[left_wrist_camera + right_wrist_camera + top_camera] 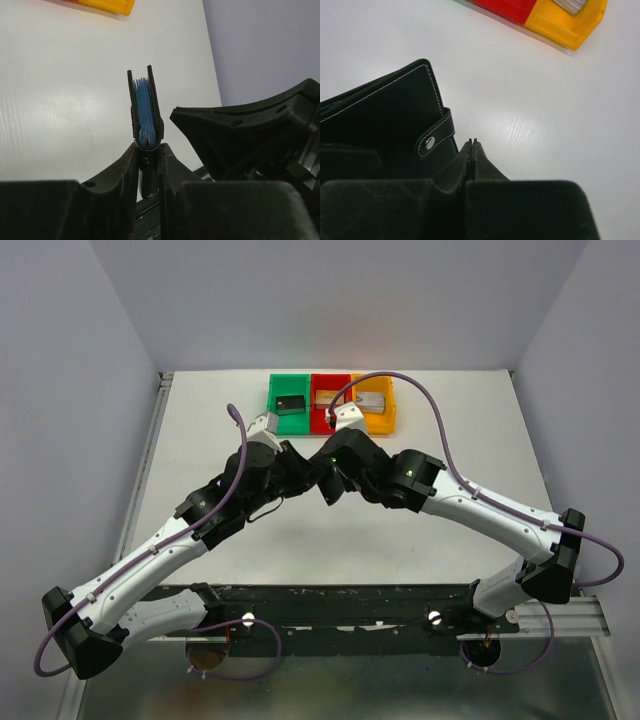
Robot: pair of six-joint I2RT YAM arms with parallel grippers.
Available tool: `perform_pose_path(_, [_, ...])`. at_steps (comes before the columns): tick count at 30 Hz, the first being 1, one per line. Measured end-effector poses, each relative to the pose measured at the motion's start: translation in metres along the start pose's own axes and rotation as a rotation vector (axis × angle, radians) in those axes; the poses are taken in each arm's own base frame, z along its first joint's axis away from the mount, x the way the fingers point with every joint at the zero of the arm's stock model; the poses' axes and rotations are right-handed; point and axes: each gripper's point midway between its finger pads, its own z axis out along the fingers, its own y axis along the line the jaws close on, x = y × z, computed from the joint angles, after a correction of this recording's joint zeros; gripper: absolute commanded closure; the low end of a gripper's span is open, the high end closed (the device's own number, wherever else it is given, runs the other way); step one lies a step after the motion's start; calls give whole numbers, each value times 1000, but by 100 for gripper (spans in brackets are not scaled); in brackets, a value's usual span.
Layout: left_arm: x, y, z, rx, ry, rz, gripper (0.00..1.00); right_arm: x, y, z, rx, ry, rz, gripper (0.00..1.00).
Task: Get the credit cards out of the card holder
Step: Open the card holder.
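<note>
Over table [200,420] centre | left gripper [146,150] clamps card holder [145,105] edge | right gripper [472,145] closed alongside

We see a white table [400,535] filling the middle of the overhead view, its surface matte and faintly ribbed in the wrist views. Directly on it, at the upper middle of the frame, stand a green bin [290,427], a red bin [321,381] and a yellow bin [381,426], touching side by side in a row. A black rail [350,601] crosses the lower part of the frame.
</note>
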Motion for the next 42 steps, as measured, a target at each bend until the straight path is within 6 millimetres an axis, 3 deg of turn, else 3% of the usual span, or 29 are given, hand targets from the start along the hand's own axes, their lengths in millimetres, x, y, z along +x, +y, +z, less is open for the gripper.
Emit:
perform_pose_path(5, [-2, -3, -4, 11, -8, -4, 100, -1, -8, 1, 21, -1, 8, 98])
perform_pose_path(9, [-1, -2, -3, 8, -7, -5, 100, 1, -7, -4, -15, -19, 22, 64])
perform_pose_path(14, [-1, -1, -3, 7, -6, -7, 100, -5, -5, -23, -97, -75, 55, 51])
perform_pose_path(18, [-1, -1, -2, 5, -5, -7, 100, -13, 7, -28, -145, -104, 56, 49])
perform_pose_path(26, [2, 3, 2, -11, 3, -4, 100, -11, 31, -16, -174, -69, 12, 49])
perform_pose_path(42, [-1, 6, 2, -28, -11, 0, 100, -7, 26, 1, -51, 12, -62, 59])
